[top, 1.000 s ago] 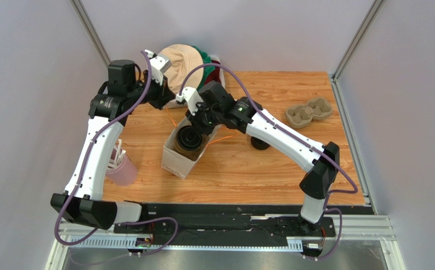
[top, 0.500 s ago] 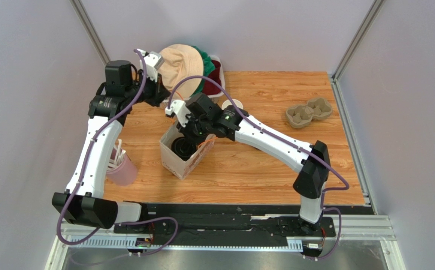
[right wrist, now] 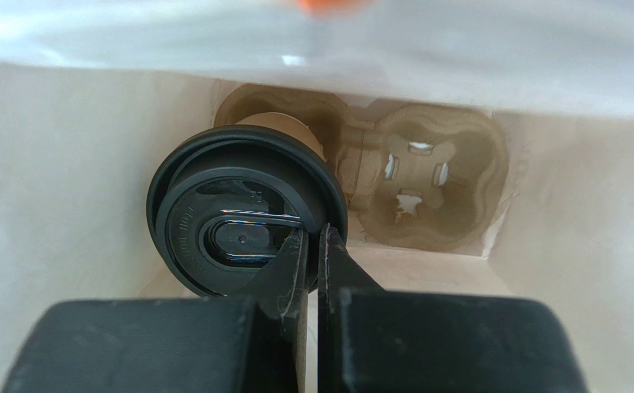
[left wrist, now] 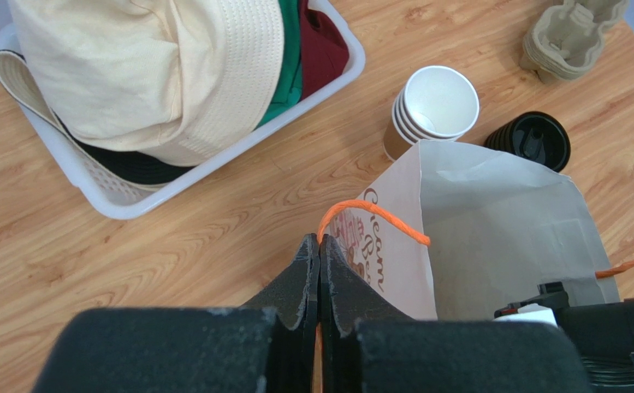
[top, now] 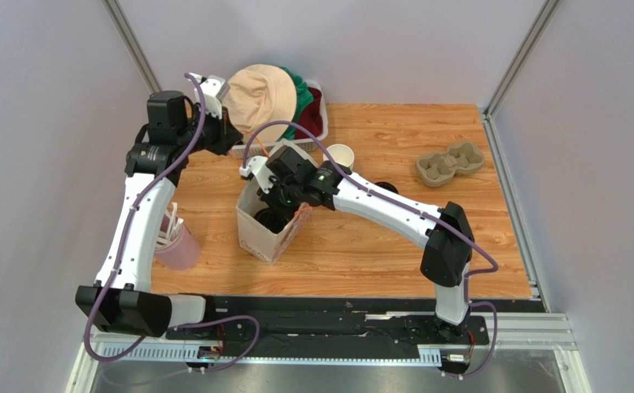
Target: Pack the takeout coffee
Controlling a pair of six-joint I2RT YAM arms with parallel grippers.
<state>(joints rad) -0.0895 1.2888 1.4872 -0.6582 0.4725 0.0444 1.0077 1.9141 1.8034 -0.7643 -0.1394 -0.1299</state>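
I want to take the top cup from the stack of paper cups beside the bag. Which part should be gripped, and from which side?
Probably take the top cup by its white rim, from above, one jaw inside the open mouth, one outside. It stands upright, nested in the others so its wall is hidden, and the paper bag crowds its side.

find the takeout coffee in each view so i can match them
top external: takeout coffee left of centre, down inside the paper bag
left wrist: cup not clearly visible; paper bag lower right
right wrist: takeout coffee left of centre, black lid up
shared landmark: the paper bag
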